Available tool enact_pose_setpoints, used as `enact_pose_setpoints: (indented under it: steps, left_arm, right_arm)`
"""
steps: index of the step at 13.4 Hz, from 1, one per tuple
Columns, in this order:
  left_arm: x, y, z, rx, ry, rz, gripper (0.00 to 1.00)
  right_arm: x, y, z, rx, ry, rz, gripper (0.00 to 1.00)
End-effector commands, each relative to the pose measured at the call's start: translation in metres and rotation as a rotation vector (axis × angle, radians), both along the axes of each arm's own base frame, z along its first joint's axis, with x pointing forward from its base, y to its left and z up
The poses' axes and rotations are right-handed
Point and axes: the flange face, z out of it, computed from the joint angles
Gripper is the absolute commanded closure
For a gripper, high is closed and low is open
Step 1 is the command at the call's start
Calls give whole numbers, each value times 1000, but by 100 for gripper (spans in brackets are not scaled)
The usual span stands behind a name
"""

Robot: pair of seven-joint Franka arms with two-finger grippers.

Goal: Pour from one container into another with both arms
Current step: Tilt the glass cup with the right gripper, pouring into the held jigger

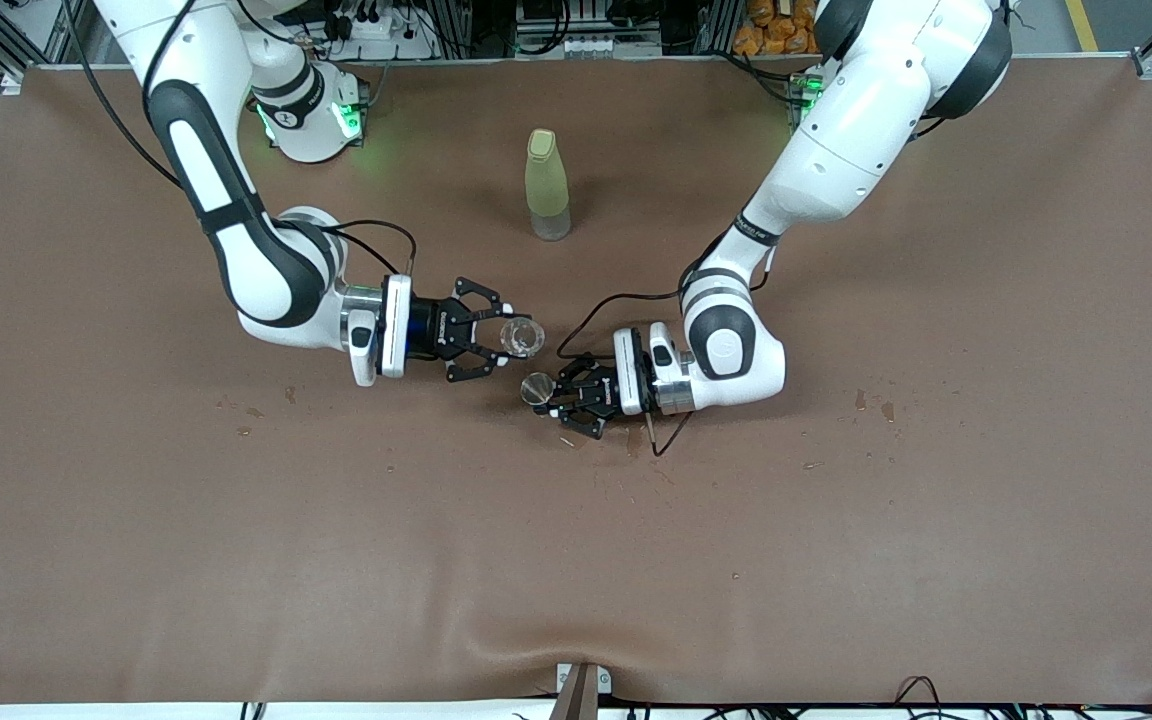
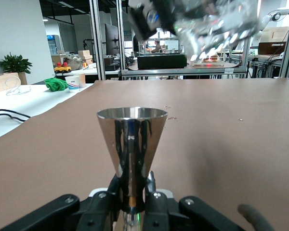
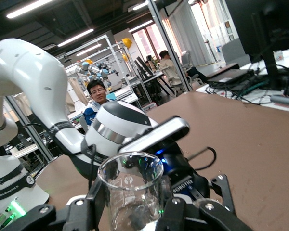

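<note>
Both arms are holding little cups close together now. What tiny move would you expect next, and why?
Probably the right end effector tips its clear cup toward the metal cup. The left end effector holds that metal cup upright, mouth open, and the clear cup hangs just above it in the left wrist view, so they look nearly lined up for pouring.

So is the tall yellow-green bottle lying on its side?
No, the tall yellow-green bottle stands upright on the brown table, untouched by either arm.
</note>
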Motion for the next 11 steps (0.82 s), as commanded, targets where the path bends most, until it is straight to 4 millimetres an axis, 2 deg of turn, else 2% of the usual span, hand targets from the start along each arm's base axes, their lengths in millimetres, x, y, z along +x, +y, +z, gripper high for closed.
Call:
enact_pose_setpoints:
  steps: [1,5,11]
  left_arm:
    - [0,-3,2,-28,-9,23,100]
    - [-1,-4,2,-28,-6,23,100]
    - [-2,-5,2,-34,-2,29,100]
  right_arm:
    - [7,2,-9,13,76,-31,82]
    - [4,6,-20,27,187,-54,82]
    - [0,10,-19,21,322,-75,83]
